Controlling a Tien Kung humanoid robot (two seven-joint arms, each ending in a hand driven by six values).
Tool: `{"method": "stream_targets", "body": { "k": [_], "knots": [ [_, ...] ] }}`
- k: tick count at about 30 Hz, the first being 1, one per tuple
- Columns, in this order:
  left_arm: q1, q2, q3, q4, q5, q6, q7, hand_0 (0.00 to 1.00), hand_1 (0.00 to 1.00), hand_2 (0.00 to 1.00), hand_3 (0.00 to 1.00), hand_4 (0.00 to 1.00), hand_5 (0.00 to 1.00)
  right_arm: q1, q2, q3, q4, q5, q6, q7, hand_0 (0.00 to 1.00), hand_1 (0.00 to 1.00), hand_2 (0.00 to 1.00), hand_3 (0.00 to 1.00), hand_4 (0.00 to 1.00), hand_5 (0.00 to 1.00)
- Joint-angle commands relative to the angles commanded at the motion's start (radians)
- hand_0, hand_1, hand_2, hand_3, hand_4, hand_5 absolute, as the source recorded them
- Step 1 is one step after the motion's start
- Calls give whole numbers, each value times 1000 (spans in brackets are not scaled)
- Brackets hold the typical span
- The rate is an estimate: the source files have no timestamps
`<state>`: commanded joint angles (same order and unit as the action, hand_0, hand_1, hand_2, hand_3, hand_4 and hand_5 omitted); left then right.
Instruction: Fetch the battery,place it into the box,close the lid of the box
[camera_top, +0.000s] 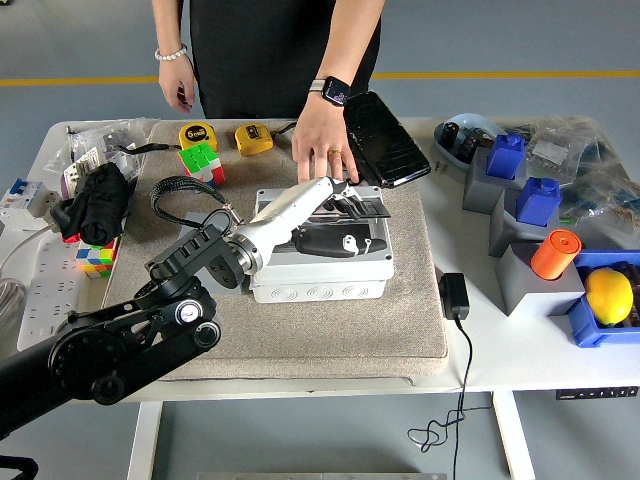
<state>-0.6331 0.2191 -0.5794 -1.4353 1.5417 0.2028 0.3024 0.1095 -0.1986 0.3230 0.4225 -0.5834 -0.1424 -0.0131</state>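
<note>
the left robot hand (345, 198), fingers spread flat and holding nothing, lies on the lid (325, 232), directly beneath it, down over the box (320, 275).

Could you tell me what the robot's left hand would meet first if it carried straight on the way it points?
Probably the person's hand, just beyond the left hand on the box lid; depth is unclear.

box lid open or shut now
Shut, or nearly: the lid lies flat over the box, left hand resting on it. Whether it is latched cannot be told.
</note>
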Motion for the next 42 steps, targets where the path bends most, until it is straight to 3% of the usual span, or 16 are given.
{"method": "stream_targets", "body": {
  "k": [11,15,18,21,23,26,29,34,42],
  "knots": [
    [10,7,-8,-6,-32,-10,-2,602,618,603,570,998,609,0,1,0,1,1,0,0,708,669,674,633,992,568],
    [27,18,-61,-33,-83,43,-70,602,618,603,570,998,609,1,1,1,1,2,0,1,708,669,674,633,992,568],
    [51,27,-138,-40,-187,94,-173,603,626,610,572,998,597,2,1,-2,-1,6,0,1,707,669,674,633,992,568],
    [88,41,-234,-31,-308,104,-257,603,626,610,572,998,597,1,1,-11,-10,18,1,2,707,669,674,633,992,568],
    [111,49,-295,-23,-385,113,-280,634,639,614,570,998,590,0,1,-18,-16,27,1,2,708,670,674,634,992,568],
    [149,63,-402,-3,-479,111,-279,634,639,614,570,998,590,-4,-1,-29,-29,43,2,1,708,670,674,634,992,568],
    [180,73,-484,16,-492,107,-276,639,643,615,571,998,586,-6,-3,-35,-37,52,2,1,707,670,674,633,992,566],
    [216,77,-578,43,-490,102,-272,642,642,613,570,995,589,-6,-5,-35,-42,57,4,-2,707,670,674,633,992,566],
    [257,78,-720,90,-560,109,-277,634,641,609,568,994,584,-1,-6,-32,-44,58,7,-9,707,671,674,633,991,566]
  ]
}}
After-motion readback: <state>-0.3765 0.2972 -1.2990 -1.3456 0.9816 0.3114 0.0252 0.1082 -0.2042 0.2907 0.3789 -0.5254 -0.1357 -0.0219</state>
